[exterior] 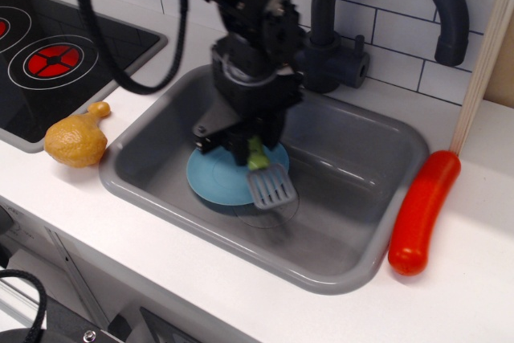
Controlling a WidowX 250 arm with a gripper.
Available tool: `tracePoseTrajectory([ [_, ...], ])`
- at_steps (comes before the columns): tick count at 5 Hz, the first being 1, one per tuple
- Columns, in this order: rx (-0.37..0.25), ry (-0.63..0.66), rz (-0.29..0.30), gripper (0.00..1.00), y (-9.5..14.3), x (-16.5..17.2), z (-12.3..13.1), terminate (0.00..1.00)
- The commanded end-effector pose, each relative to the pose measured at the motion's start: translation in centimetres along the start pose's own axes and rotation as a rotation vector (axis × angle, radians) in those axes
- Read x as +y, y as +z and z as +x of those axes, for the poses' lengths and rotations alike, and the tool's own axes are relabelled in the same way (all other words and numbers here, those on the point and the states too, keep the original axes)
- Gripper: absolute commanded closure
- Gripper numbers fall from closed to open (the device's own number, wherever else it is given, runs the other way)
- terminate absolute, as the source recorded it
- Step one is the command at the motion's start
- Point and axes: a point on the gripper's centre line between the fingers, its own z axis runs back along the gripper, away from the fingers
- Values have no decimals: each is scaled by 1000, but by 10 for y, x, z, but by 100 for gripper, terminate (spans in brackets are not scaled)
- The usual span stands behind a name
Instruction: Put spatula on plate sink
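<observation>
A: Left on the desk [201, 279], a yellow chicken leg [76, 136]; then the sink [128, 168], blue plate [210, 178] inside.

B: And the pincer [245, 149]?

A: Clamped on the spatula [266, 179] handle, grey blade hanging over the plate's right edge. Far right, a red sausage [421, 210].

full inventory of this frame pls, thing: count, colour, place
spatula: 1, lime-green handle, grey slotted blade; held over the plate's right edge
plate: 1, light blue; in the sink, left part
sink: 1, grey; set in the white counter
faucet: 1, dark grey; behind the sink
sausage: 1, red; on the counter right of the sink
chicken leg: 1, yellow; on the counter left of the sink
stovetop: 1, black with red burners; far left
gripper: 1, black; over the plate, shut on the spatula handle
</observation>
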Motion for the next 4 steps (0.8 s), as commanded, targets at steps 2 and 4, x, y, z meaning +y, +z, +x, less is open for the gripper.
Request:
tracePoseTrajectory([
  [2, -81, 24, -4, 100, -13, -6, 54, 0],
  [4, -74, 35, 63, 0, -16, -22, 49, 0],
])
